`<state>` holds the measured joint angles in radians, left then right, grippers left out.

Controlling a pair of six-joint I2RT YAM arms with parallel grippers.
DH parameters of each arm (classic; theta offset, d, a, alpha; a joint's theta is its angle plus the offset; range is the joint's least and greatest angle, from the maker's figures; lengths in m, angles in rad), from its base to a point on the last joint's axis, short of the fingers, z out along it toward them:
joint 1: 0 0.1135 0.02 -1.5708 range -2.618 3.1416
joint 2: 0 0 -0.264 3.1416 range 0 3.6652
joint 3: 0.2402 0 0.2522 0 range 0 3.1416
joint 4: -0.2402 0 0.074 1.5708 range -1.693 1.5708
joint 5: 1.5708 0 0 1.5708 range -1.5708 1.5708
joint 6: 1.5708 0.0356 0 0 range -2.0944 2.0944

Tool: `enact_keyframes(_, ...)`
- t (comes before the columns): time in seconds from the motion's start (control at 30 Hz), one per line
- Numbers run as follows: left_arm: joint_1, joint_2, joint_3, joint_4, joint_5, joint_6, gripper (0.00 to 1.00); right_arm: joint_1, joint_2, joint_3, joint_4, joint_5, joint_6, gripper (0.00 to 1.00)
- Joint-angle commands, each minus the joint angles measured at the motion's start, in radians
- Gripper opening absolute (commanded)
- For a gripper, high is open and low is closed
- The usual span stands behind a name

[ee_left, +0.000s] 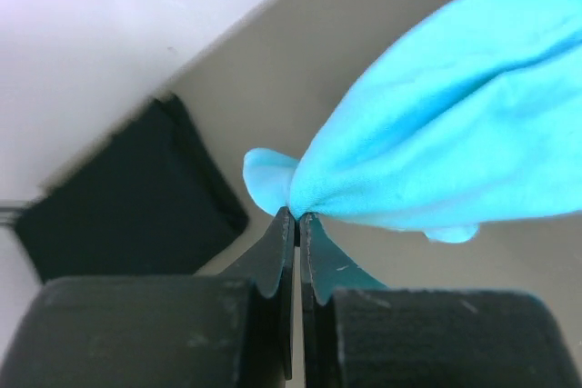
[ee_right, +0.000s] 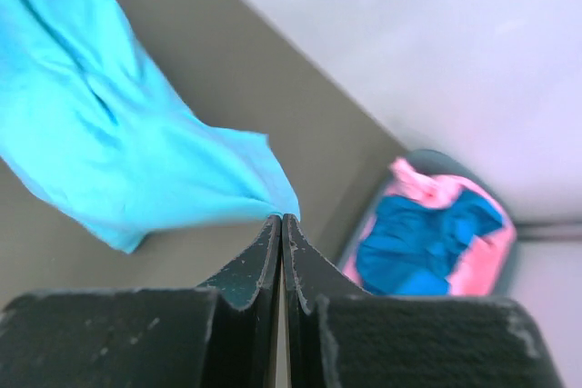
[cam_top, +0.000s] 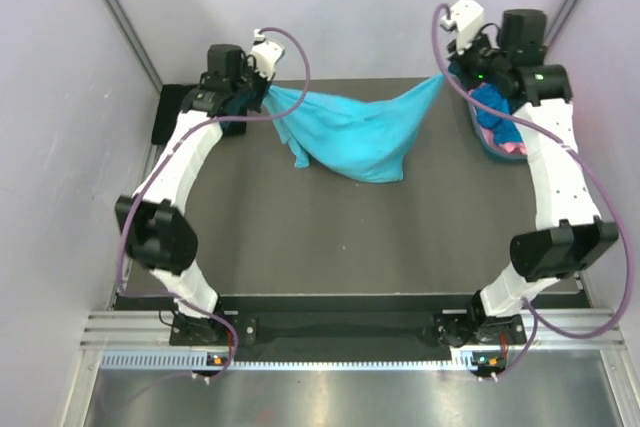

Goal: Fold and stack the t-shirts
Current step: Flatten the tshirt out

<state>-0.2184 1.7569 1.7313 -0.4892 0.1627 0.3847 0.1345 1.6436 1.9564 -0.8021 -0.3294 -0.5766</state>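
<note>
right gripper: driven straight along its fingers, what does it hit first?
The right gripper is shut on a corner of the turquoise shirt, so cloth is already at its tips. Past that, the line seems to cross bare table towards the wall; the tub sits right of it. Depth unclear.

Bright, even, diffuse from overhead; hardly any shadow. Sharp at the tips of the left pincer [ee_left: 297, 217] and right pincer [ee_right: 281, 217]. Soft blur beyond on the turquoise t-shirt [ee_left: 436, 124], heavier on the tub [ee_right: 441, 156] past the right one. Mild glare off the pale wall [cam_top: 350, 392] far behind both.
</note>
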Motion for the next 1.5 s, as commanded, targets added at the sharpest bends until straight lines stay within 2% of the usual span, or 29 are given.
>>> enact_keyframes(0.0, 0.004, -0.210, -0.109, 0.136, -0.011, 0.039, 0.00, -0.006, -0.148, 0.030, 0.087, 0.004, 0.063, 0.00)
enact_keyframes(0.13, 0.004, -0.330, -0.219, 0.242, -0.006, 0.036, 0.00, -0.006, -0.257, -0.108, 0.164, 0.059, 0.060, 0.00)
enact_keyframes(0.27, 0.004, -0.330, -0.246, 0.225, 0.004, 0.040, 0.00, -0.013, -0.289, -0.229, 0.190, 0.061, 0.069, 0.00)
enact_keyframes(0.47, 0.002, -0.344, -0.271, 0.192, 0.054, 0.028, 0.00, -0.019, -0.312, -0.281, 0.176, 0.044, 0.034, 0.00)
enact_keyframes(0.53, 0.002, -0.350, -0.279, 0.154, 0.060, 0.016, 0.00, -0.019, -0.301, -0.278, 0.104, 0.001, 0.009, 0.00)
enact_keyframes(0.57, 0.002, -0.352, -0.283, 0.126, 0.087, 0.013, 0.00, -0.019, -0.288, -0.255, 0.048, -0.082, -0.002, 0.00)
enact_keyframes(0.6, 0.002, -0.356, -0.283, 0.083, 0.104, -0.016, 0.00, -0.018, -0.274, -0.243, -0.098, -0.135, -0.008, 0.00)
enact_keyframes(0.63, 0.002, -0.367, -0.285, -0.014, 0.139, -0.021, 0.00, -0.015, -0.246, -0.238, -0.170, -0.187, -0.025, 0.00)
enact_keyframes(0.7, 0.002, -0.387, -0.311, -0.128, 0.274, 0.046, 0.00, 0.010, -0.234, -0.283, -0.318, -0.298, -0.034, 0.00)
enact_keyframes(0.73, 0.002, -0.417, -0.329, -0.188, 0.296, 0.057, 0.00, 0.023, -0.244, -0.310, -0.348, -0.330, -0.046, 0.00)
enact_keyframes(0.8, -0.002, -0.451, -0.403, -0.209, 0.322, 0.080, 0.00, 0.086, -0.257, -0.384, -0.406, -0.388, -0.072, 0.00)
enact_keyframes(0.9, -0.013, -0.488, -0.479, -0.193, 0.322, 0.083, 0.00, 0.145, -0.249, -0.415, -0.392, -0.387, -0.101, 0.33)
enact_keyframes(1.03, -0.026, -0.423, -0.493, -0.209, 0.324, 0.045, 0.00, 0.126, -0.139, -0.337, -0.251, -0.369, -0.025, 0.39)
enact_keyframes(1.17, -0.029, -0.334, -0.477, -0.285, 0.353, 0.049, 0.00, 0.123, 0.027, -0.236, -0.028, -0.268, 0.049, 0.37)
enact_keyframes(1.3, -0.029, -0.242, -0.435, -0.426, 0.380, 0.089, 0.00, 0.139, 0.305, -0.070, 0.003, -0.243, 0.058, 0.34)
enact_keyframes(1.4, -0.029, -0.246, -0.415, -0.567, 0.388, 0.163, 0.00, 0.162, 0.436, 0.044, -0.014, -0.217, 0.017, 0.33)
enact_keyframes(1.47, -0.029, -0.272, -0.447, -0.617, 0.323, 0.215, 0.00, 0.186, 0.484, 0.096, -0.026, -0.182, -0.043, 0.33)
